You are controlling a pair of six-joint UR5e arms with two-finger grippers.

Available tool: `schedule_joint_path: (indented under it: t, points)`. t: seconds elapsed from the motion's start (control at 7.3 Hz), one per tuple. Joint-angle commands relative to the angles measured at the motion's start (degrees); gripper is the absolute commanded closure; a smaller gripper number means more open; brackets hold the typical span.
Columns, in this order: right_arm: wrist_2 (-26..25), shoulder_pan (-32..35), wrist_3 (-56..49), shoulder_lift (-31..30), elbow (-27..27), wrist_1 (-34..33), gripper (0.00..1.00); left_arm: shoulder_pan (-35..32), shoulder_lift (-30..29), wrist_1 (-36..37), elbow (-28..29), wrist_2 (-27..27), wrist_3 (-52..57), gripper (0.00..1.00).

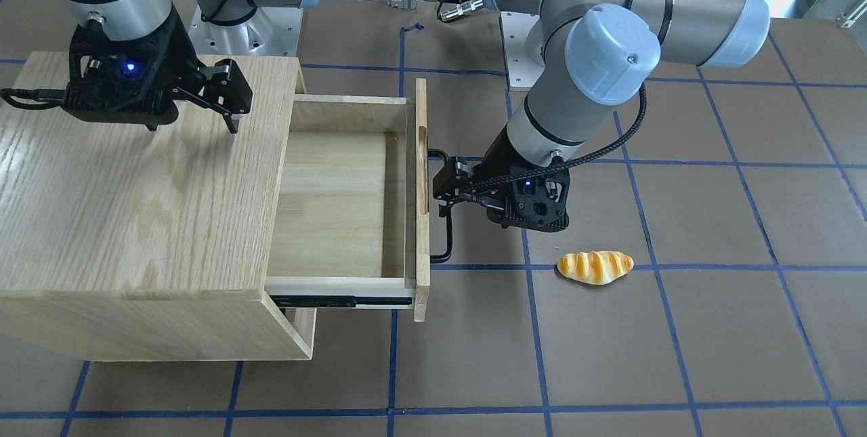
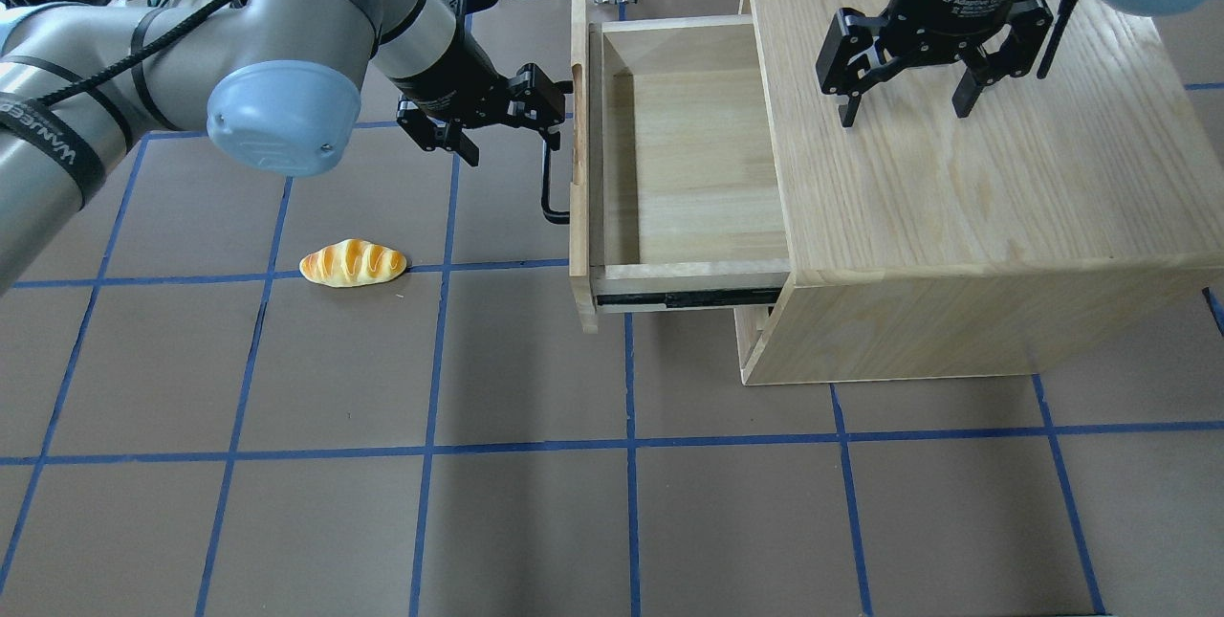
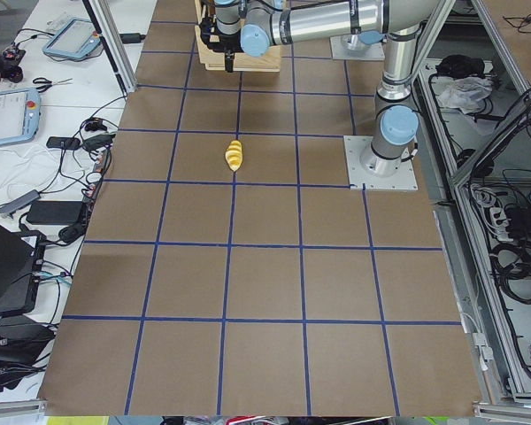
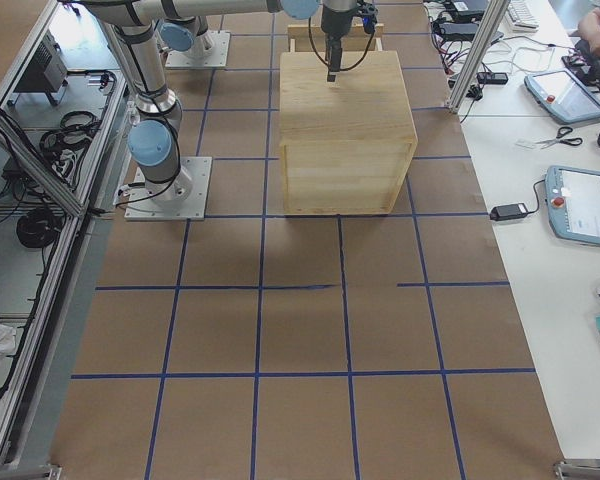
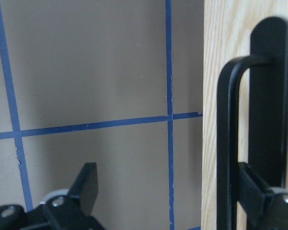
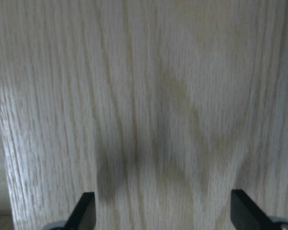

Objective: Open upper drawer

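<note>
Though the job looks nearly over, I take it from my side of the bench [image 1: 677,356] and work back towards the robot. Nearest me, on the right, a bread roll [image 1: 595,267] lies alone on the surface, no part of this. Just beyond and left of it stands the upper drawer [image 1: 339,206], drawn well out of the cabinet [image 1: 135,220] towards the right: most of its pale floor is in view and empty, and the black slide rail [image 1: 345,301] along its near side is exposed. At the black bar handle [image 1: 449,239] on its front panel sits the robot's left hand [image 2: 512,131], spread wide rather than clamped; the wrist view shows one finger [image 5: 257,191] seemingly tucked behind the bar, between it and the wood, the other well out over the bench. It hooks the handle rather than pinching it. Farther back and left, the right hand [image 2: 906,110] hangs over the cabinet's oak top, fingers wide apart and holding nothing; whether the tips touch the wood I cannot tell. By my reckoning the opening is done or all but done; what remains is perhaps a last bit of travel, then slipping that finger free of the handle.
</note>
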Motion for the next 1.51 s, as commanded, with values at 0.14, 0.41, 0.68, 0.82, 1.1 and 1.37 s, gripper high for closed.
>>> schedule_joint_path:
  t: [0.14,0.41,0.68,0.82,1.1,1.37]
  points:
    - [0.0,0.03,-0.06,0.0,0.0,0.0,0.0,3.25,0.66,-3.36,0.08,0.12,3.52,0.0]
    - [0.0,0.03,0.02,0.0,0.0,0.0,0.0,5.1,1.72,-5.55,0.26,-0.05,4.31,0.0]
    - [0.0,0.03,-0.06,0.0,0.0,0.0,0.0,6.68,2.69,-7.58,0.96,-0.05,4.31,0.0]
    - [0.0,0.03,-0.06,0.0,0.0,0.0,0.0,7.56,4.26,-9.93,1.83,0.12,4.31,0.0]
    - [0.0,0.03,0.02,0.0,0.0,0.0,0.0,10.37,8.12,-23.16,8.57,6.49,7.62,0.0]
    - [0.0,0.03,0.02,0.0,0.0,0.0,0.0,9.77,11.72,-26.73,10.89,15.38,8.27,0.0]
